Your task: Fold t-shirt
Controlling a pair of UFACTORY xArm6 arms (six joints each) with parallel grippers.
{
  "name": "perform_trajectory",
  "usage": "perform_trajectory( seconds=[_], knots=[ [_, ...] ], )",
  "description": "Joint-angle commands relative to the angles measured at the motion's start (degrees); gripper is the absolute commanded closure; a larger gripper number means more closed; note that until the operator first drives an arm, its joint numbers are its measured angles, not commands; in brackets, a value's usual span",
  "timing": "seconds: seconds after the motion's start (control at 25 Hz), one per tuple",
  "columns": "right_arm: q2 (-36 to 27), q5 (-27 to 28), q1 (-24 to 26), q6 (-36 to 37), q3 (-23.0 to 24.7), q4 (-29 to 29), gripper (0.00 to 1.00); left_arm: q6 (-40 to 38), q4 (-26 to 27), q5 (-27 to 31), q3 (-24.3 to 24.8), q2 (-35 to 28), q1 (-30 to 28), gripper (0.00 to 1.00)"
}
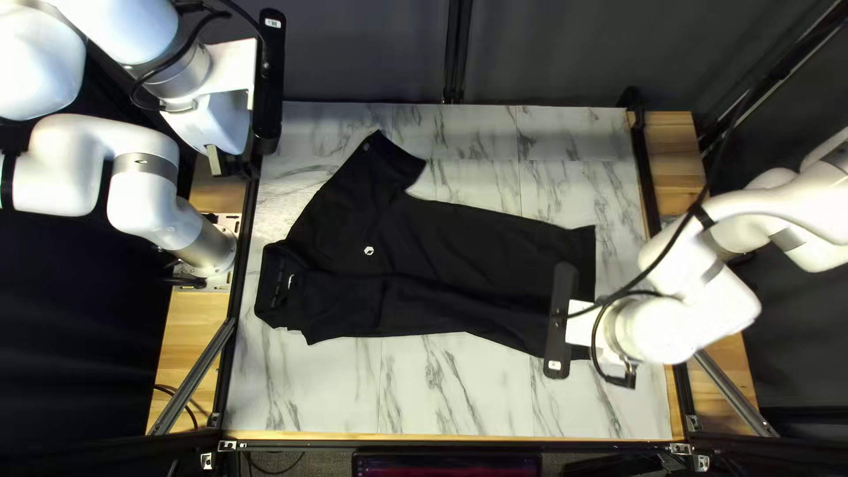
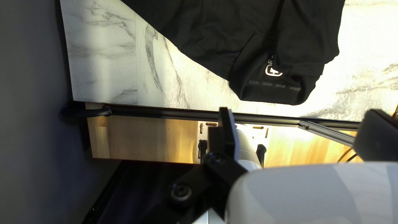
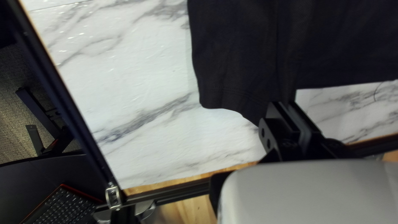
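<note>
A black t-shirt (image 1: 430,271) lies lengthwise on the marble table (image 1: 464,391), its collar (image 1: 278,288) toward the left arm's base. One sleeve (image 1: 387,162) points toward the far edge. My right gripper (image 3: 284,109) is shut on the shirt's hem (image 3: 248,102) at its near right corner, low over the table. In the left wrist view my left gripper (image 2: 301,130) stands open and empty, raised over the table's left wooden border. The collar (image 2: 273,84) lies ahead of it, well apart from its fingers (image 2: 227,124).
Black frame rails (image 1: 242,218) and wooden borders (image 1: 669,165) run along both sides of the marble. My left arm's base (image 1: 199,255) stands by the collar. A laptop (image 3: 62,202) sits below the table's near edge.
</note>
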State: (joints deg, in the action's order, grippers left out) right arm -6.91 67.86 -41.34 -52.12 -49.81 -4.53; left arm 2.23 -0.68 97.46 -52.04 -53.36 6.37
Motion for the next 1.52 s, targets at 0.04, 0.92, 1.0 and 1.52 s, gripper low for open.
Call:
perform_trajectory(
  seconds=[0.04, 0.92, 1.0, 1.52],
  knots=[
    [3.85, 4.11, -2.52, -3.09, -6.34, -0.24, 1.00, 0.00, 0.00, 0.00, 0.00, 0.00, 0.00, 0.00],
    [-3.22, 0.69, -2.82, -4.99, 3.57, -0.64, 1.00, 0.00, 0.00, 0.00, 0.00, 0.00, 0.00, 0.00],
    [-6.25, -1.76, -0.59, -2.68, 8.17, -0.34, 1.00, 0.00, 0.00, 0.00, 0.00, 0.00, 0.00, 0.00],
    [-15.67, -17.75, 10.40, 11.06, 29.04, 4.06, 0.00, 0.00, 0.00, 0.00, 0.00, 0.00, 0.00, 0.00]
  ],
)
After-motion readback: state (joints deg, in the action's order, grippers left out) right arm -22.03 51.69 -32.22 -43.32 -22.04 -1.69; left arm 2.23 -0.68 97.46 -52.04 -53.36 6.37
